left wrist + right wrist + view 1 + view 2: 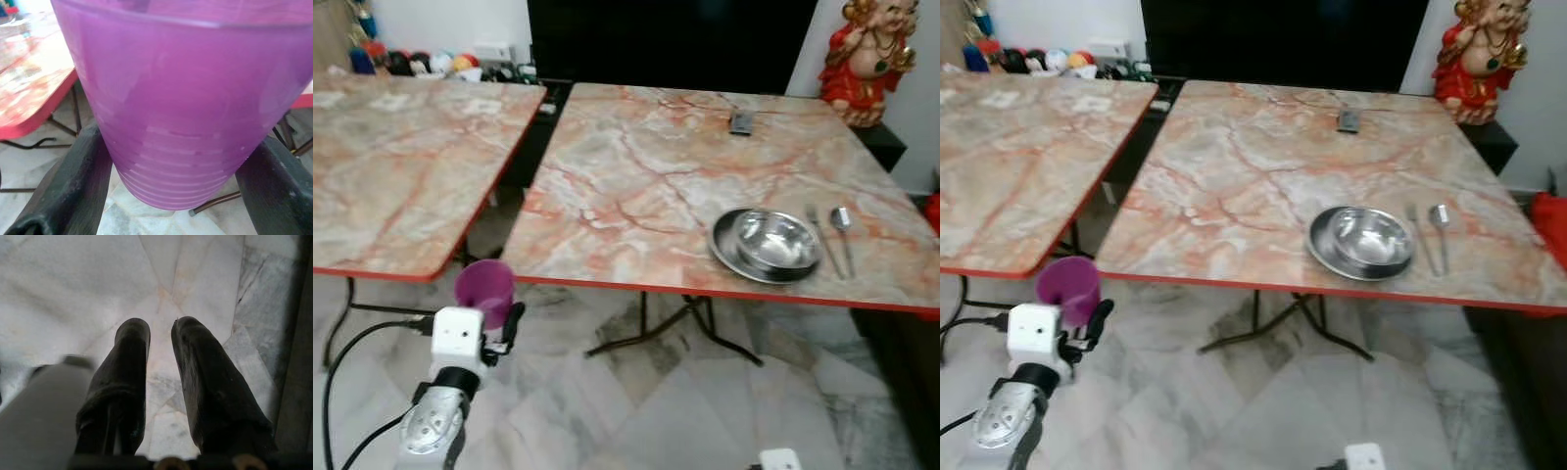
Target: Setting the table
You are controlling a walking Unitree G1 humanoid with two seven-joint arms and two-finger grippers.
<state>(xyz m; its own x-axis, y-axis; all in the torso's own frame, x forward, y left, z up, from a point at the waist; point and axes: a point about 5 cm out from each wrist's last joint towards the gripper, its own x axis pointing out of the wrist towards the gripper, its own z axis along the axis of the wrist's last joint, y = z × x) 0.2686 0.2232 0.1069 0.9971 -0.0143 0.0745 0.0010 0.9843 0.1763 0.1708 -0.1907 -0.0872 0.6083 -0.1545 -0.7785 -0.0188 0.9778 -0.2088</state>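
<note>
Translucent ribbed plastic cup (186,112); shiny steel bowl (773,240).

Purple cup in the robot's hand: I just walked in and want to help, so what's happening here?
The left gripper holds a purple cup upright, in front of the near edge of the marble table, not yet over it. On the table sit a steel bowl in a plate, with a fork and spoon beside them. The right gripper hangs idle over the floor.
</note>
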